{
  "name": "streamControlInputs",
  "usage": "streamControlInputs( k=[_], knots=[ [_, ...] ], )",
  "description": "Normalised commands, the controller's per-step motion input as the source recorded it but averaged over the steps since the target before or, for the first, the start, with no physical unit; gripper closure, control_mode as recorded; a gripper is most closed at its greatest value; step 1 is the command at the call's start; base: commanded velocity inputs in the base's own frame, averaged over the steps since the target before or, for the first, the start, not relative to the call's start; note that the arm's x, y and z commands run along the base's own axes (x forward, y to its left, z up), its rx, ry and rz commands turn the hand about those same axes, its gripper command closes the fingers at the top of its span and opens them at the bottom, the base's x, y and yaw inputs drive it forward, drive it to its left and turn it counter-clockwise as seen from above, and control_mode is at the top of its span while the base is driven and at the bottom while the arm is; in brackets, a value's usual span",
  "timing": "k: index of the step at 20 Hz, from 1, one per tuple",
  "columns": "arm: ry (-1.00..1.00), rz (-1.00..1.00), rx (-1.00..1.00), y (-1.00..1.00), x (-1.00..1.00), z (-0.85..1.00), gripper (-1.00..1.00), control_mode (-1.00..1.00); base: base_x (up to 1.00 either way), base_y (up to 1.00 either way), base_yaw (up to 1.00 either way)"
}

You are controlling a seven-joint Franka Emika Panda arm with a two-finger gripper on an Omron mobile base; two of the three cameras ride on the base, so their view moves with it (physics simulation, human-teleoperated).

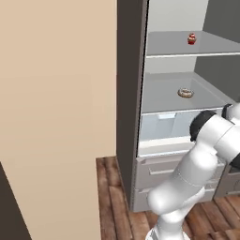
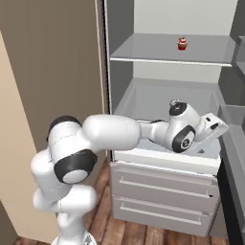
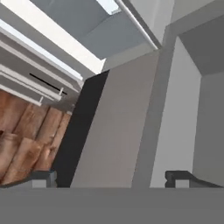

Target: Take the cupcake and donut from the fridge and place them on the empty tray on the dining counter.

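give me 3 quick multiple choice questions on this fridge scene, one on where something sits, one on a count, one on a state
1. Where does the cupcake sit?
A. on the upper shelf of the fridge
B. in a bottom drawer
C. on the wooden floor

2. How many food items show on the fridge shelves?
A. none
B. two
C. five

3. How does the gripper stand?
A. shut on the donut
B. shut on the cupcake
C. open, holding nothing

Answers:
1. A, the cupcake stands on the shelf above the one that bears the donut.
2. B, one cupcake and one donut lie there, one per shelf.
3. C, in the hand view the two finger tips stand far apart with nothing between them.
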Motion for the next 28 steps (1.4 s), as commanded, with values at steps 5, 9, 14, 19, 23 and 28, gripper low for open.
streamControlInputs(
  k=[5,9,14,19,23,28],
  knots=[
    [-0.49,0.07,0.17,-0.52,-0.69,0.26,-1.00,-1.00,0.00,0.00,0.00],
    [-0.66,0.21,0.11,0.10,-0.75,0.84,-1.00,-1.00,0.00,0.00,0.00],
    [-0.17,0.25,0.18,0.24,-0.78,1.00,-1.00,-1.00,0.00,0.00,0.00],
    [0.07,0.23,0.24,0.61,-0.53,1.00,-1.00,-1.00,0.00,0.00,0.00],
    [0.18,0.15,0.16,0.95,-0.24,0.71,-1.00,-1.00,0.00,0.00,0.00],
    [-0.05,0.03,0.19,1.00,0.01,-0.06,-1.00,-1.00,0.00,0.00,0.00]
  ],
)
